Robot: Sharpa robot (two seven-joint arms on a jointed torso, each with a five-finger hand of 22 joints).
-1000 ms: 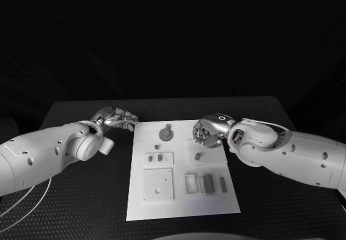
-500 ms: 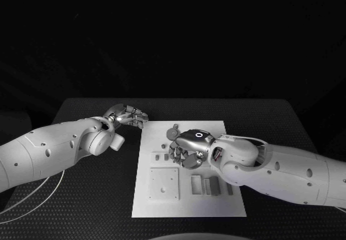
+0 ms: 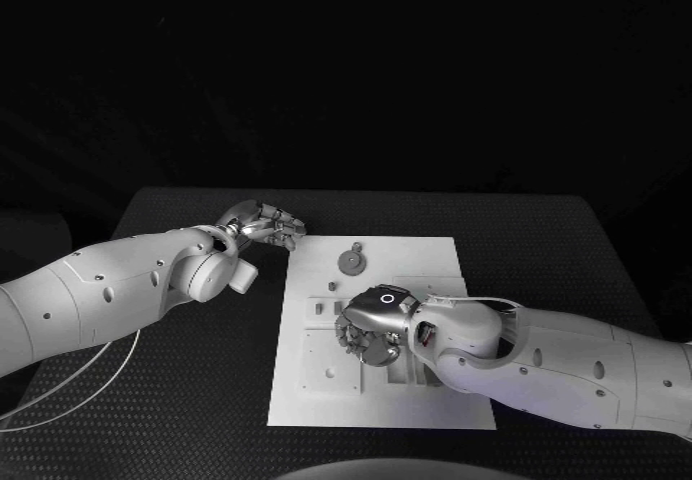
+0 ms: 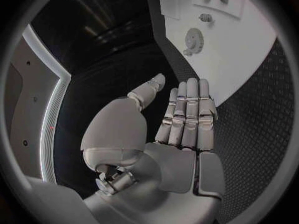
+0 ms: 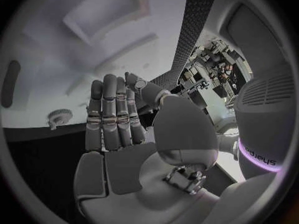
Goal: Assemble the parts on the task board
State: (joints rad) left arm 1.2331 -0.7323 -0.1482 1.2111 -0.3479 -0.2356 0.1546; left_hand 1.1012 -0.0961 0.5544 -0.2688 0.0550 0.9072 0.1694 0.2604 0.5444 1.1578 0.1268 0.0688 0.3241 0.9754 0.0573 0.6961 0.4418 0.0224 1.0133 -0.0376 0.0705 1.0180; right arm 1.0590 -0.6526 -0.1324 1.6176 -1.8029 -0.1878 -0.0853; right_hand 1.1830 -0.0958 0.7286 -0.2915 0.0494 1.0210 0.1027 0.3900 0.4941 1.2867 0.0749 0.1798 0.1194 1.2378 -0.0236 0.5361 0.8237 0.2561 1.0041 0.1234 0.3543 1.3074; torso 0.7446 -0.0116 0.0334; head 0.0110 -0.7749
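So the black textured counter (image 3: 188,400) takes up most of the head view, with the white rectangular task board (image 3: 433,260) sitting in the middle of it. The right arm reaches across the near half of the board and covers a good chunk of it, so the recessed trays and grey pieces under it are mostly hidden. The right hand (image 3: 365,330) hangs over the middle of the board, fingers straight and side by side in its wrist view, nothing in it. The left hand (image 3: 267,223) is off the board's far left corner, over bare counter, also flat, unclenched and empty. The one part that's easy to make out is the round grey gear-like disc (image 3: 352,260) lying on the far end of the board, well clear of both hands. A small grey peg (image 3: 333,289) stands just beside the right hand, too tiny to say more.
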